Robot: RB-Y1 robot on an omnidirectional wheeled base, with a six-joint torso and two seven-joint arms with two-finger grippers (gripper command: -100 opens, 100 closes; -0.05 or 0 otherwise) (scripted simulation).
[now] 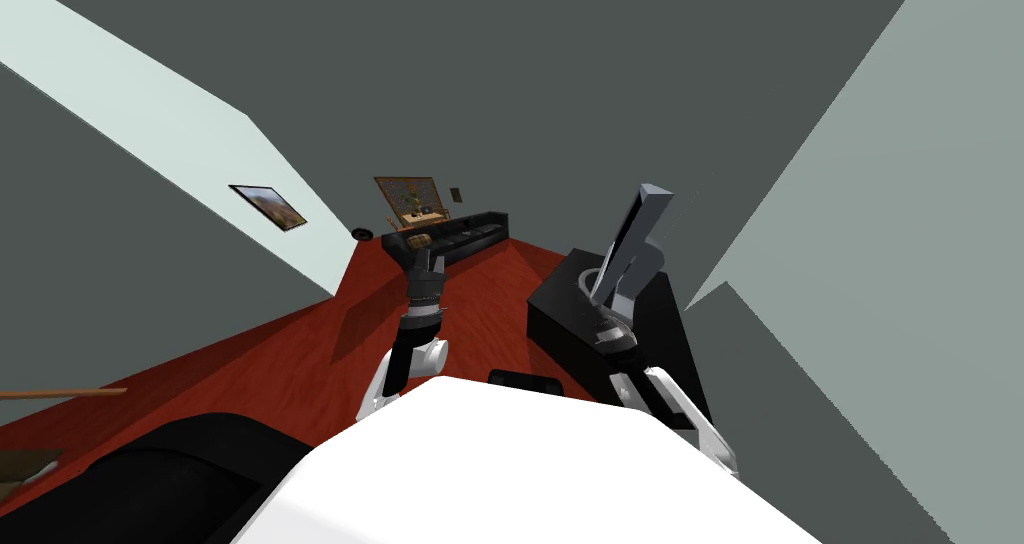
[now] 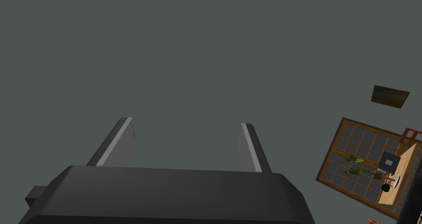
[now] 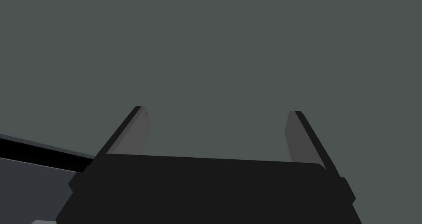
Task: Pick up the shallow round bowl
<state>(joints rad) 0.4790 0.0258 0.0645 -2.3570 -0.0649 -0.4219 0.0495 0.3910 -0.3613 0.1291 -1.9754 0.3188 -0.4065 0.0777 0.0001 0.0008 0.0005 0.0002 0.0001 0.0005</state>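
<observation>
Our left hand point(image 2: 187, 145) is open, its two fingers well apart with nothing between them, aimed at a grey wall. Our right hand point(image 3: 216, 131) is open and empty too, its arm held up by a black cabinet point(image 1: 565, 318). Far across the room from the left hand, a wooden bench point(image 2: 406, 164) stands before a brown-framed window point(image 2: 350, 151). On the cabinet, near a grey upright object, lies what we take for the shallow round bowl point(image 2: 396, 180), a small grey curved shape, too small to be sure of. We judge this the approach step, with no reach begun. Next we must bring our open right hand to the bowl on the cabinet, then lower it over the bowl's rim.
</observation>
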